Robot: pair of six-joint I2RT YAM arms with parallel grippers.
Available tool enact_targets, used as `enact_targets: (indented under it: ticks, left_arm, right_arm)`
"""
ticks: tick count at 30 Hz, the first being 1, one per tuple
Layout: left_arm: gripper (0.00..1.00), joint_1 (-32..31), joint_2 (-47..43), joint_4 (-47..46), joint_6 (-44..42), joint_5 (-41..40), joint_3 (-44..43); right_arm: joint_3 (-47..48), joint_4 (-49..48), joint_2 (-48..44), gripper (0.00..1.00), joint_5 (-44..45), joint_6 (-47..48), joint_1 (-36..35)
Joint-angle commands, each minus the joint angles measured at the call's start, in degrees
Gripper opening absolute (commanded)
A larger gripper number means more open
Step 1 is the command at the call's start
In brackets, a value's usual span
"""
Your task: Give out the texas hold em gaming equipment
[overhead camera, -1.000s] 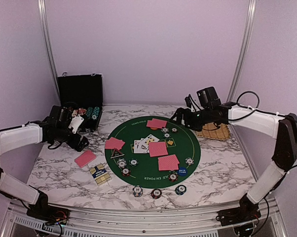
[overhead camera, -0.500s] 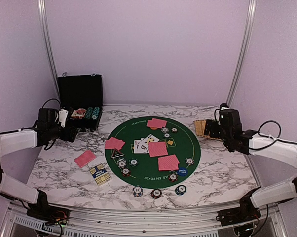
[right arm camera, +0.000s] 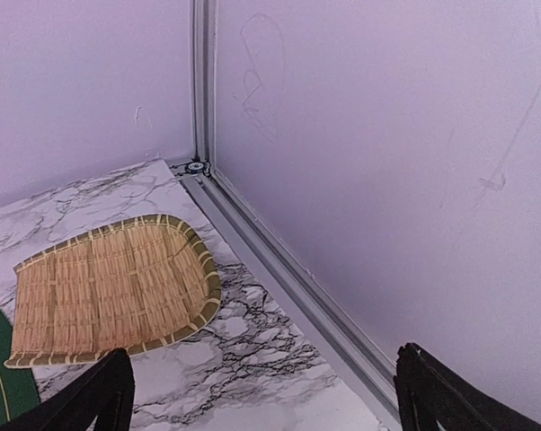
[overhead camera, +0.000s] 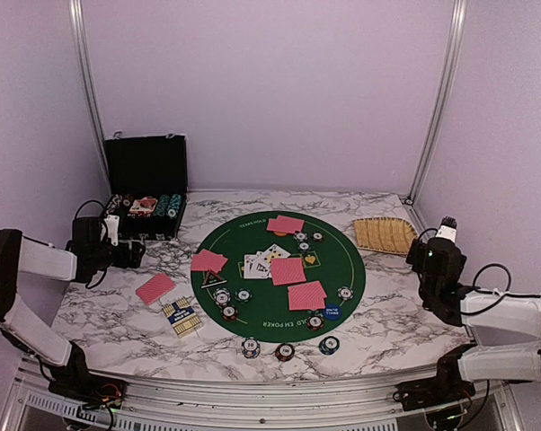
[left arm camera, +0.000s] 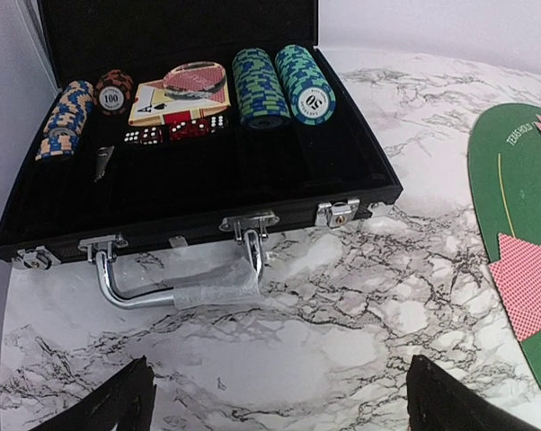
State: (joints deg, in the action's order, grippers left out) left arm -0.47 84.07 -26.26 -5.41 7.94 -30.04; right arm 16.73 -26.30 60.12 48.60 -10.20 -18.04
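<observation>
Red-backed playing cards lie on the round green mat (overhead camera: 252,310) in pairs (overhead camera: 286,224) (overhead camera: 208,260) (overhead camera: 288,270) (overhead camera: 306,294), and another (overhead camera: 155,287) rests on the marble to its left. Face-up cards (overhead camera: 263,262) lie mid-mat. Poker chips (overhead camera: 243,294) (overhead camera: 345,293), a blue button (overhead camera: 332,312) and a black triangular button (overhead camera: 216,281) dot the mat. Three chips (overhead camera: 285,351) sit in front of it. My left gripper (overhead camera: 131,254) (left arm camera: 279,413) is open over bare marble before the case. My right gripper (overhead camera: 423,256) (right arm camera: 261,404) is open, empty, near the right wall.
The black hinged case (overhead camera: 146,171) (left arm camera: 208,206) stands open at the back left, holding teal chip stacks (left arm camera: 284,83), dice and cards. The tan woven tray (overhead camera: 385,235) (right arm camera: 109,287) lies at the back right. A card box (overhead camera: 181,316) lies left of the mat. A metal rail (right arm camera: 288,278) runs along the right wall.
Both arms have drawn back outward. The left one moved from the case toward the left edge; the right one left the tray area for the right edge. Both grippers stayed open.
</observation>
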Motion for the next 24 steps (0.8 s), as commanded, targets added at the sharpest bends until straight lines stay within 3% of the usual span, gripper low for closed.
enact_targets:
  ticks: [1, 9, 17, 20, 24]
  left_arm:
    - [0.99, 0.1, 1.5, -13.0, 1.9, -0.7, 1.1]
    - [0.99, 0.1, 2.9, -27.8, 3.9, -4.2, 6.0]
    - [0.99, 0.0, 1.9, -35.2, 7.4, -12.1, 11.1]
    - [0.99, 0.1, 3.9, -48.0, 6.9, -11.3, 16.7]
    - [0.99, 0.0, 3.7, -46.6, 6.7, -11.6, 16.0]
  right_arm:
    - [-2.8, -13.3, 1.2, 0.99, 0.8, 2.0, 2.8]
    - [-8.3, -33.5, 10.3, 0.99, -3.7, 5.3, 7.3]
    - [-9.6, -49.0, 17.1, 0.99, -12.8, 11.3, 7.9]
    - [-10.4, -54.0, 19.2, 0.99, -17.0, 14.4, 8.0]
    - [-11.9, -60.5, 22.7, 0.99, -20.0, 14.7, 9.8]
